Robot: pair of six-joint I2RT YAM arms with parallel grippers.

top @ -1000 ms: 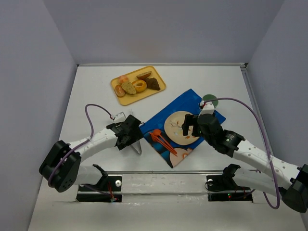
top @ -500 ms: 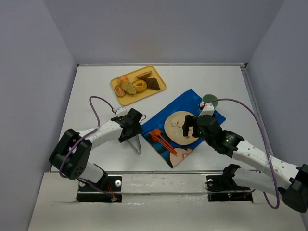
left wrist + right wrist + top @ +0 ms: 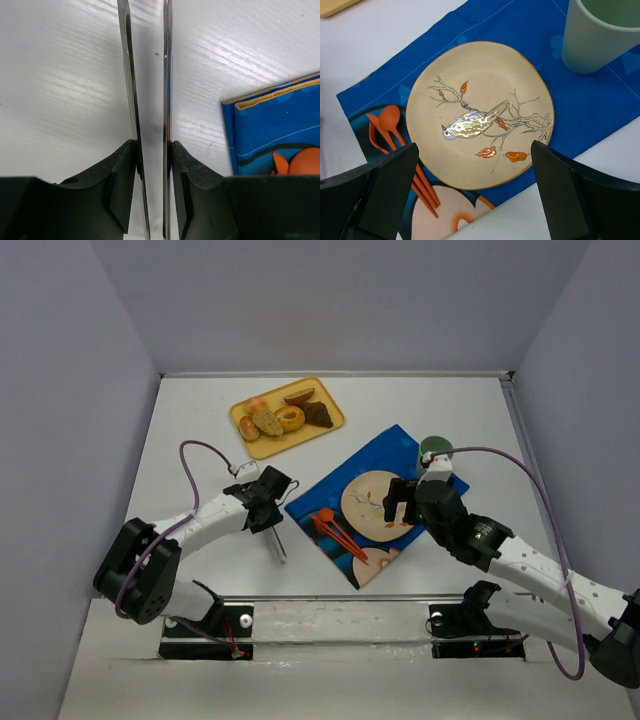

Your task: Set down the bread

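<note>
Bread, a tan speckled slice, lies on the yellow tray in the upper left-centre of the overhead view, and we see a ring doughnut just beside it on its right and a dark brown chunk further right. Well below the tray, the left arm reaches across the white desk, and its jaws are clamped on metal tongs. In the left wrist view we see the black fingers pressing on the two thin blades, with a narrow gap between them. The right jaws hang wide apart over the beige plate with a bird on it. That plate sits on a blue mat, with orange cutlery to its left and a pale green cup at the upper right.
</note>
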